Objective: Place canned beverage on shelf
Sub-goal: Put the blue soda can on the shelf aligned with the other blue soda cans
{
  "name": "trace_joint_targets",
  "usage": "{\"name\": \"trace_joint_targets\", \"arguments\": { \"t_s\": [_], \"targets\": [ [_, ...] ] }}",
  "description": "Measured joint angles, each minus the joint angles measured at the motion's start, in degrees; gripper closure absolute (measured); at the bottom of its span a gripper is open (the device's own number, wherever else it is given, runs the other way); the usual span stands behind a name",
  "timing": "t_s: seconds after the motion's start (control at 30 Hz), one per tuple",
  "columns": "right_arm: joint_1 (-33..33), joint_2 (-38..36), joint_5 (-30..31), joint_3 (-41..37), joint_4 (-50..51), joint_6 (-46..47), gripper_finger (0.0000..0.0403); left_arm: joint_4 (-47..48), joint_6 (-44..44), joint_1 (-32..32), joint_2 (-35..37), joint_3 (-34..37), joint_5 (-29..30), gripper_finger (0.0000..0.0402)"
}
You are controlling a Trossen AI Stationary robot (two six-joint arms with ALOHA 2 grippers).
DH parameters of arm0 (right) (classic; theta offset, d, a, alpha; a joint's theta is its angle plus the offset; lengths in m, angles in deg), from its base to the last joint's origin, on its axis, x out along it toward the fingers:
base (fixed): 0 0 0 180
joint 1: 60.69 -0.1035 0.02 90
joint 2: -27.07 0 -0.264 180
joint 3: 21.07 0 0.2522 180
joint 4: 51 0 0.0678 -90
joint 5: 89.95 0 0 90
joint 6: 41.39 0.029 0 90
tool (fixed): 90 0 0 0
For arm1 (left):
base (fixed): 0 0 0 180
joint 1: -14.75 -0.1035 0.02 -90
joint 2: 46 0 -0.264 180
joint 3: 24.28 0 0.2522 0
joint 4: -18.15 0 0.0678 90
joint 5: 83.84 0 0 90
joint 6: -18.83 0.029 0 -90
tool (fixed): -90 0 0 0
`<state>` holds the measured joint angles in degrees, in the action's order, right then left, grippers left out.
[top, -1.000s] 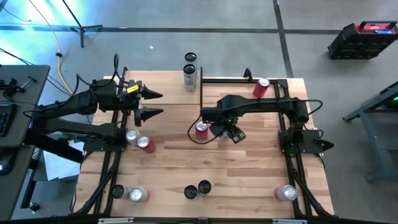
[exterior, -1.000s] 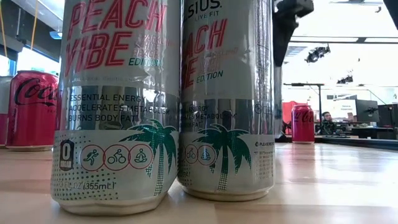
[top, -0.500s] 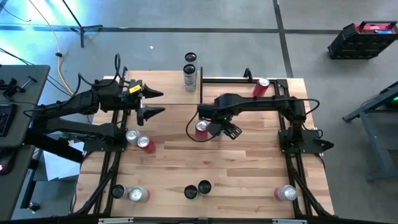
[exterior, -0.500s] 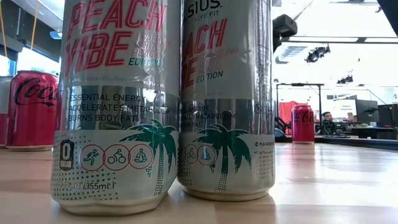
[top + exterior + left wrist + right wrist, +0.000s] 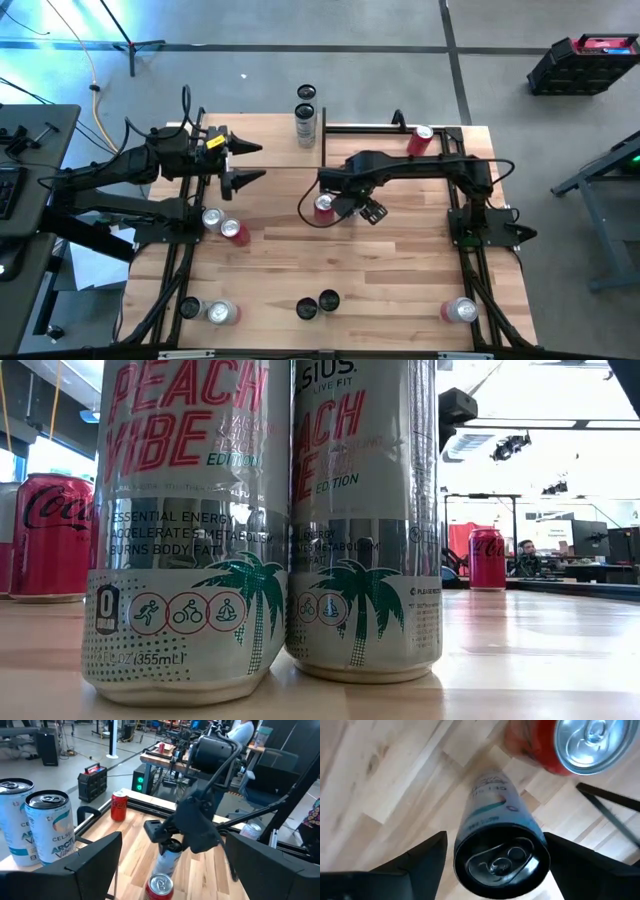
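A slim white and teal can with a black top point(image 5: 495, 835) stands upright on the wooden tabletop near its middle point(image 5: 167, 860). A red can point(image 5: 570, 745) stands close beside it point(image 5: 323, 206). My right gripper point(image 5: 497, 852) points down over the slim can point(image 5: 352, 207), open, with one finger on either side of the can's top; I see no touch. The shelf point(image 5: 370, 142) lies at the far side, left of the middle, with two tall cans standing on it. My left gripper point(image 5: 260, 164) waits open at the far left, pointing toward the middle.
Two tall cans point(image 5: 305, 115) stand at the far edge. Two cans point(image 5: 222, 225) stand by the left arm. More cans sit along the near edge point(image 5: 220, 312) point(image 5: 318, 303) point(image 5: 460, 310). Two large cans point(image 5: 190, 530) fill the low view.
My right gripper has shifted a little toward the table's left and down over the slim can, and has rolled slightly about its own axis. The can has stayed where it was.
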<state>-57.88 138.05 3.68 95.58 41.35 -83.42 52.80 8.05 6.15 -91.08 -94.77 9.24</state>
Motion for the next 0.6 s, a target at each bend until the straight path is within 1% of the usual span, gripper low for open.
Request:
{"name": "trace_joint_targets", "arguments": {
  "t_s": [0.17,0.3,0.47,0.6],
  "targets": [
    [-0.68,-0.13,0.73,3.61,5.16,6.33,0.0085,-0.56,1.3,-0.01,0.0,0.0,1.38,0.0053],
    [-0.68,-0.17,0.72,8.0,8.52,15.13,0.0084,-1.88,2.52,-0.31,0.0,-0.02,2.49,0.0053],
    [-0.03,-0.67,0.28,11.92,10.57,32.54,0.0084,-1.93,2.92,-1.55,0.0,-0.02,2.54,0.0053],
    [-0.38,-3.97,1.37,8.69,8.26,49.9,0.0084,-1.32,2.9,-1.62,0.0,-0.02,2.52,0.0053]
  ]
}}
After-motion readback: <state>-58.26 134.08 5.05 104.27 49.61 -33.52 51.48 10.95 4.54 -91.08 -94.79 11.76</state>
